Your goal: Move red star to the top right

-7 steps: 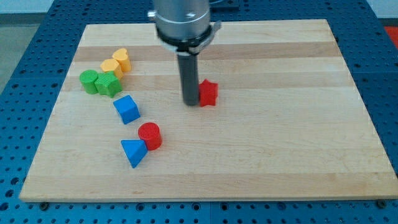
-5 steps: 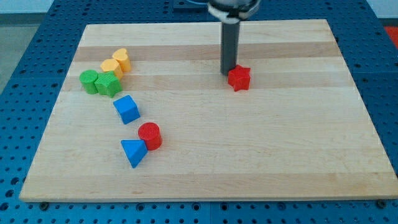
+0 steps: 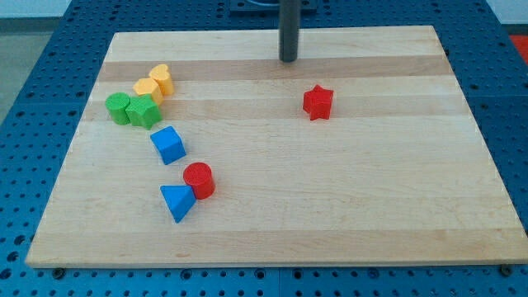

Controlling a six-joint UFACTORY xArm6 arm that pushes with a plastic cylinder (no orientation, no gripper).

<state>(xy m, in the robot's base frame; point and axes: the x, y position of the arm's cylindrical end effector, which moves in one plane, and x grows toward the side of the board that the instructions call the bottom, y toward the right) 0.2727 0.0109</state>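
Note:
The red star (image 3: 318,102) lies on the wooden board (image 3: 371,190), right of centre in the upper half. My tip (image 3: 288,60) is near the view's top, above and to the left of the star, with a clear gap between them. The rod rises straight out of the view's top.
On the left stand two yellow blocks (image 3: 155,82) and two green blocks (image 3: 132,110) in a cluster. Below them are a blue cube (image 3: 168,145), a red cylinder (image 3: 199,180) and a blue triangular block (image 3: 176,202) touching it.
My tip pushed the red star to the right and slightly up, then drew away from it toward the view's top left. The star now rests alone.

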